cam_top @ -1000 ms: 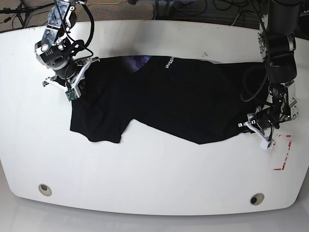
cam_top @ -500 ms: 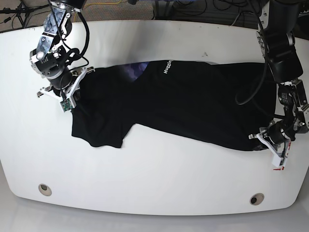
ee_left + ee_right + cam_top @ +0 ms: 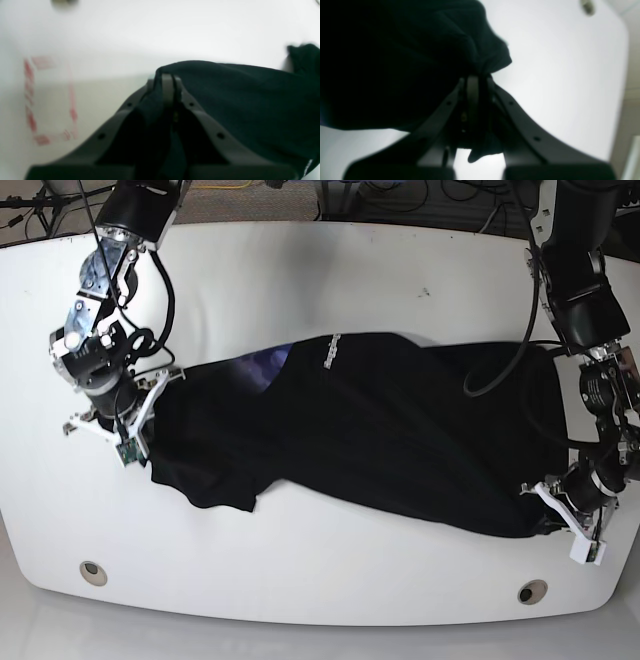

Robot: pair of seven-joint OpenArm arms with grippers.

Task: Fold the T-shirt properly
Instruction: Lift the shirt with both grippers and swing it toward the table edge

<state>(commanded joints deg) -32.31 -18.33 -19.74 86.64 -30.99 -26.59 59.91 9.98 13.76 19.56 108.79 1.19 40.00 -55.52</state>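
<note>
Two tools are pinching the T-shirt (image 3: 380, 435) at opposite ends, and the cloth is stretching dark across the white counter (image 3: 320, 270). Left tool (image 3: 167, 83) is pressed together on a bunched black edge, with a faint red square mark (image 3: 48, 100) on the counter beside it; in the base view this left tool (image 3: 572, 525) is sitting at the near right corner of the shirt. Right tool (image 3: 476, 81) is also clamped on a wad of cloth, and in the base view the right tool (image 3: 130, 425) is gripping the shirt's left end. White lettering (image 3: 329, 350) and a purple patch (image 3: 268, 363) are showing near the far edge. Shirt is lying slanted, one sleeve (image 3: 215, 485) hanging toward the near side, not flat yet.

Judging by this, the step is dragging or spreading the shirt before a fold. To do it well, both arms should be moving together at matching height and pace, keeping light tension so the cloth is not sagging or twisting. Pulling too hard is risking a slip from either pinch. Setting the shirt down square to the counter edge should be helping the later folds.
</note>
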